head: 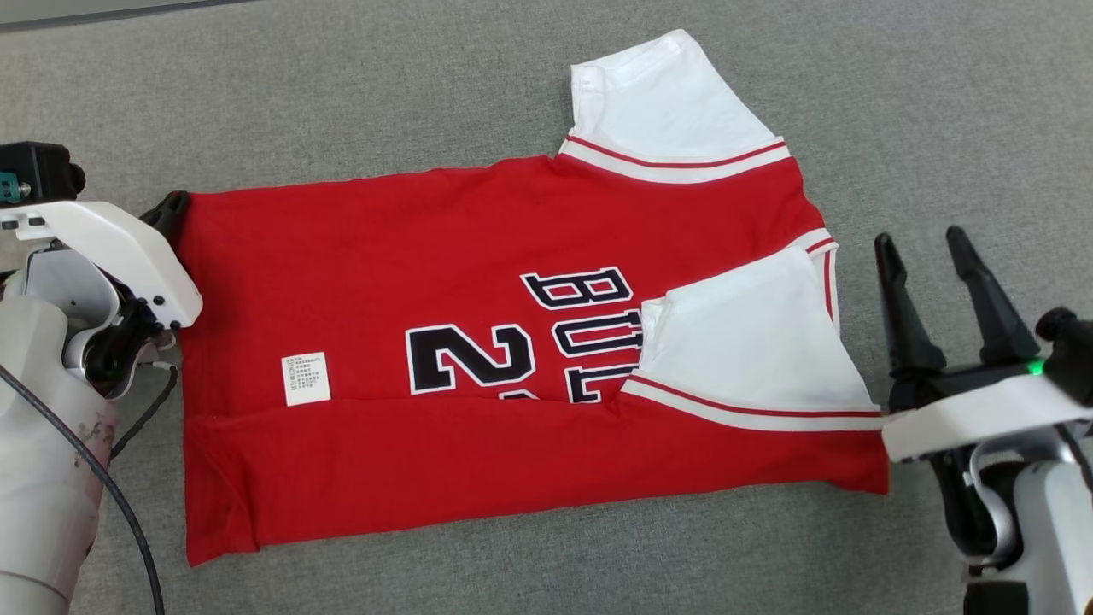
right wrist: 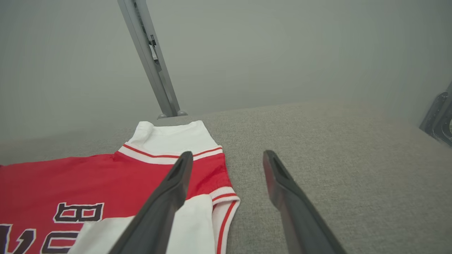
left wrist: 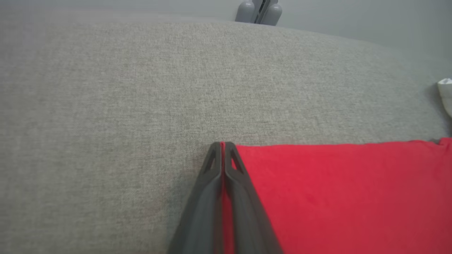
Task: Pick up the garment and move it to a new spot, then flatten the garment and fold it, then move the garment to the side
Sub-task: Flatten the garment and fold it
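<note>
The garment (head: 478, 342) is a red jersey with white sleeves and black lettering, lying flat on the grey fabric surface. Its near long edge is folded over, and one white sleeve (head: 751, 342) lies across the chest. My left gripper (head: 171, 209) is at the jersey's far left corner. In the left wrist view the gripper (left wrist: 222, 144) is shut, with a sliver of red cloth (left wrist: 335, 190) pinched between the fingers. My right gripper (head: 926, 248) stands open just off the jersey's right edge, nothing between its fingers. In the right wrist view it (right wrist: 227, 157) hovers beside the sleeve (right wrist: 169, 139).
Grey fabric surface (head: 427, 102) stretches all around the jersey. A slanted metal post (right wrist: 152, 60) rises behind the table's far edge. A grey clamp-like fixture (left wrist: 259, 11) sits at the far edge, and a dark bracket (right wrist: 438, 120) at the right.
</note>
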